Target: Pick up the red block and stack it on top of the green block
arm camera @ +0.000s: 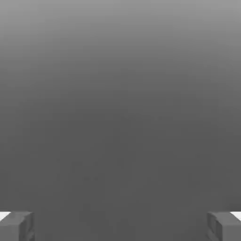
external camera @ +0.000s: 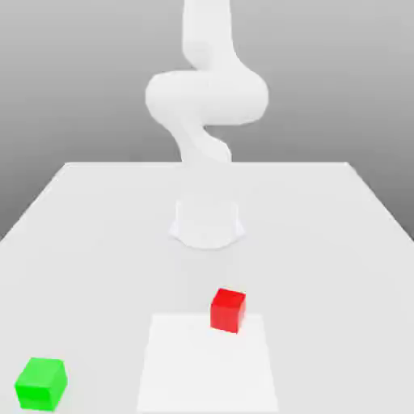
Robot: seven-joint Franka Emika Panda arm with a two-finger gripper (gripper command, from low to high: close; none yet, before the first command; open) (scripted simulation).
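A red block [external camera: 228,310] sits on the white table [external camera: 323,242], at the far edge of a lighter square patch [external camera: 206,368]. A green block [external camera: 40,383] rests near the front corner at the exterior view's left, well apart from the red one. In the hand view my gripper [arm camera: 120,226] is open, its grey fingertips [arm camera: 16,226] spread wide with only a plain grey background between them. The arm [external camera: 206,97] rises from its base [external camera: 207,222] and leaves the exterior view at the top.
The arm's round base stands mid-table, behind the red block. The table's edges run along both sides of the exterior view.
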